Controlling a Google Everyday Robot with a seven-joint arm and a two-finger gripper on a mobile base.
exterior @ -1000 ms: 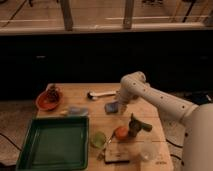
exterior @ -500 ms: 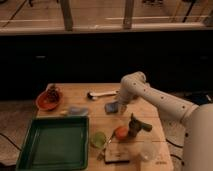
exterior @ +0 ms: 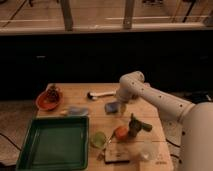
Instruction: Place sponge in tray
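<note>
Hardly any movement is seen since the earlier frames: the arm is kept bent over the table, and the gripper point(exterior: 123, 107) is held low, beyond the far right corner of the tray point(exterior: 52, 144). Whether the gripper is released or clenched cannot be told. The sponge point(exterior: 112, 106) is laid on the table outside the tray, just on the tray side of the gripper. An orange bowl point(exterior: 41, 102), set beyond the tray's far left corner, is occupied by a dark brownish object point(exterior: 52, 92). A small green round thing point(exterior: 98, 139) is placed just beside the tray's right rim
</note>
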